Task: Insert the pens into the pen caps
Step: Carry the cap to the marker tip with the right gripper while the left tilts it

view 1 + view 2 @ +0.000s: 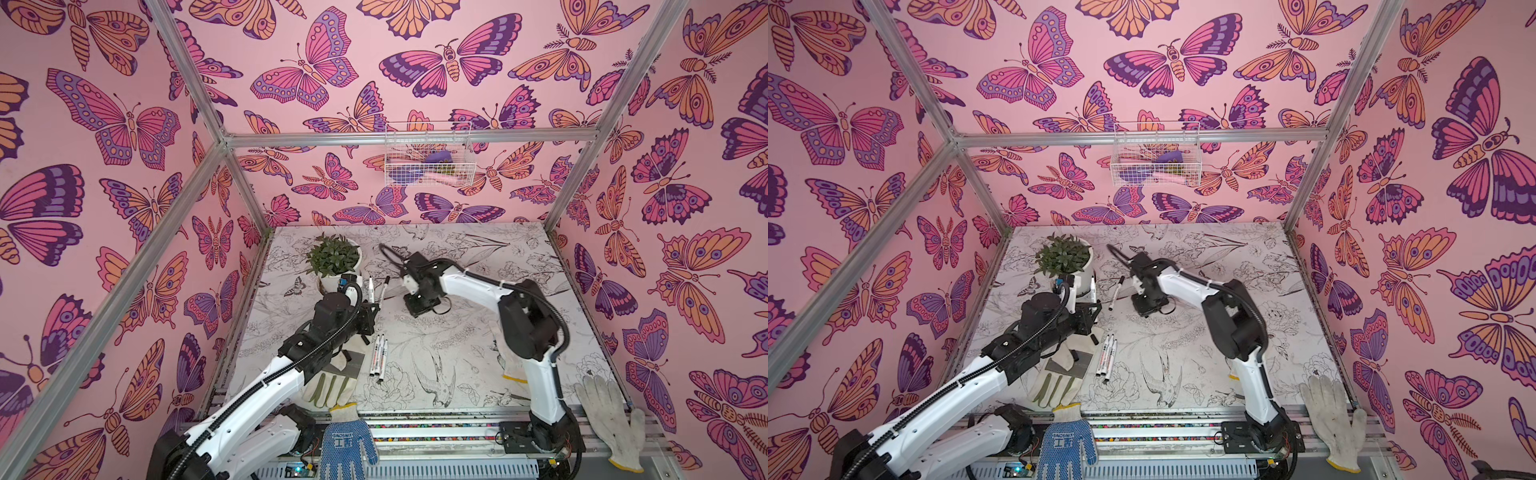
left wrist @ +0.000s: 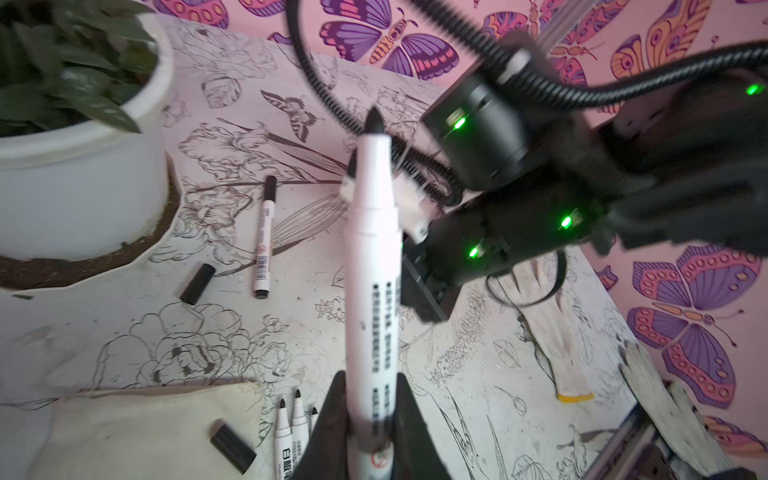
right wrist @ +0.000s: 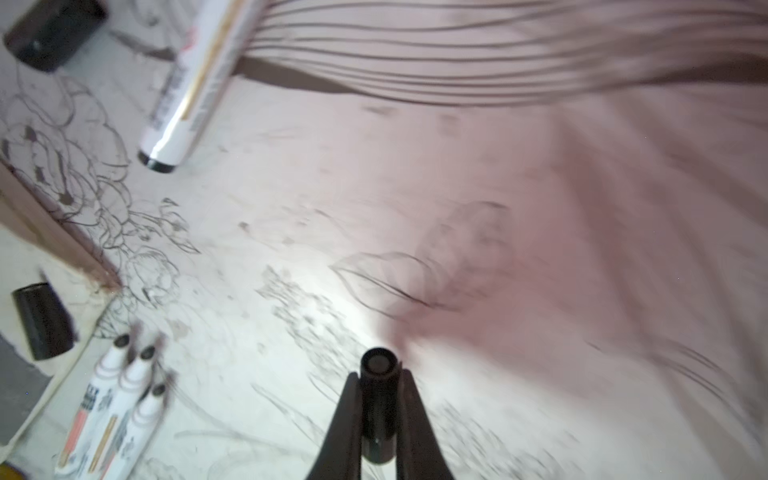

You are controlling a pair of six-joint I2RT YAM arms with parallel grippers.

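In a top view the left end effector [image 1: 371, 306], just beside the leafy green plant in a white pot [image 1: 333, 257], holds a slim white plastic marker pen [image 1: 370, 289], with the right end effector [image 1: 419, 306] near, farther from the plant. The left wrist view shows it clenched on the barrel, dark tip leading toward the right arm. In the right wrist view the right end effector [image 3: 379, 386] grasps a small black plastic cylindrical cap [image 3: 377, 399] lengthwise, which I judge must turn to meet that tip.
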